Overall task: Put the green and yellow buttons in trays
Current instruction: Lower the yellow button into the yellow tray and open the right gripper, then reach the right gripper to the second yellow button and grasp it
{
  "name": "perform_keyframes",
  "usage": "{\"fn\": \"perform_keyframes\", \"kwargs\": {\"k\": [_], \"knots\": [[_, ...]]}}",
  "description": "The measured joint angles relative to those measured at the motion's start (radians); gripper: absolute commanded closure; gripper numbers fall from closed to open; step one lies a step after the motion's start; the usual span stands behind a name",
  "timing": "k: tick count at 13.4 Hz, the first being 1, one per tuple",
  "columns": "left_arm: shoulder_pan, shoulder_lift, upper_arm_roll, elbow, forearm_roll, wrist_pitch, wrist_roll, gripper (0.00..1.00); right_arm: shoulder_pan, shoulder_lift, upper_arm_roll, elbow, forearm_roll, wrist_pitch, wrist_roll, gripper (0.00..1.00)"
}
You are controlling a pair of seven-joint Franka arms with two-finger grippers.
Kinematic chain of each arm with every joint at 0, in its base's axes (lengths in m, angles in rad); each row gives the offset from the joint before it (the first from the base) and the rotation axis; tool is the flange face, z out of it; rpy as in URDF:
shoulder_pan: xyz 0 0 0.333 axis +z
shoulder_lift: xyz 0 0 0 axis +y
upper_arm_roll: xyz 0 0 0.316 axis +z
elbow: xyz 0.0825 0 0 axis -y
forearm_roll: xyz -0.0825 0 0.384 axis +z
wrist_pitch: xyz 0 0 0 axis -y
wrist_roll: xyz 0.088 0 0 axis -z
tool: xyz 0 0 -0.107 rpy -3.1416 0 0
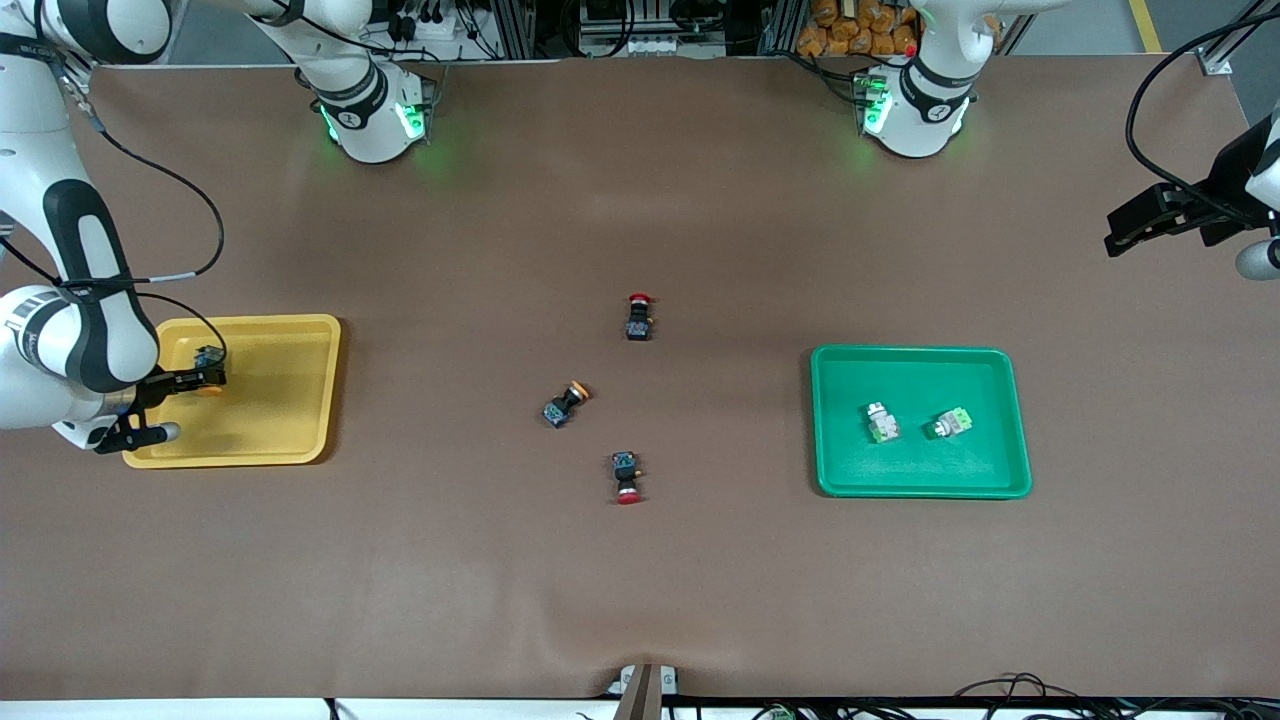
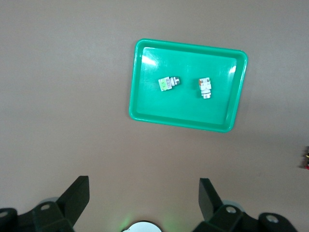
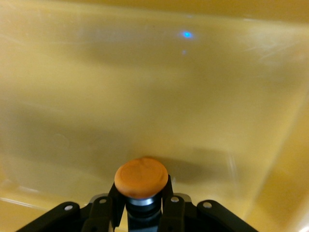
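The right tool (image 1: 205, 381) is low over the yellow tray (image 1: 290, 400), at the tray's end nearest the right arm. Its fingers (image 3: 112, 203) flank the neck of a yellow button (image 3: 141, 178), whose orange cap points out past the fingertips. They look closed on it, though a slight loosening could not be ruled out from these views, nor whether the button touches the tray floor.

The left tool (image 2: 144, 200) waits high above the left arm's end of the worktop (image 1: 640, 560), its fingers spread wide and holding nothing.

The green tray (image 1: 1010, 420) lies toward the left arm's end, with two green buttons in it: one (image 1: 881, 424) nearer the tray's middle, the other (image 1: 951, 423) just beside it, apart.

A second yellow button (image 1: 566, 404) lies on its side mid-worktop. Two red-capped switches lie there too, one (image 1: 639, 317) farther from the front camera, one (image 1: 627, 476) nearer.
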Motion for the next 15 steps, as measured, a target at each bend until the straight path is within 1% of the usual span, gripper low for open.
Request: {"fn": "perform_keyframes", "kwargs": {"k": [2,5,7,11,15], "knots": [[0.000,0.000,0.000,-0.002,0.000,-0.001,0.000,0.00,0.000,0.006,0.003,0.000,0.024,-0.004,0.000,0.00],[-0.001,-0.003,0.000,-0.003,-0.001,-0.001,0.000,0.00,0.000,0.006,0.006,0.008,0.031,-0.012,0.000,0.00],[-0.005,-0.010,-0.002,-0.003,-0.001,-0.001,0.000,0.00,0.000,0.006,0.006,0.033,0.032,-0.054,0.000,0.00],[-0.008,-0.015,-0.008,-0.003,-0.002,-0.002,0.000,0.00,0.016,0.006,0.018,0.133,0.035,-0.219,0.036,0.00],[-0.010,-0.015,-0.012,-0.009,-0.002,-0.011,-0.002,0.00,0.095,0.004,0.027,0.216,0.037,-0.403,0.210,0.00]]}}
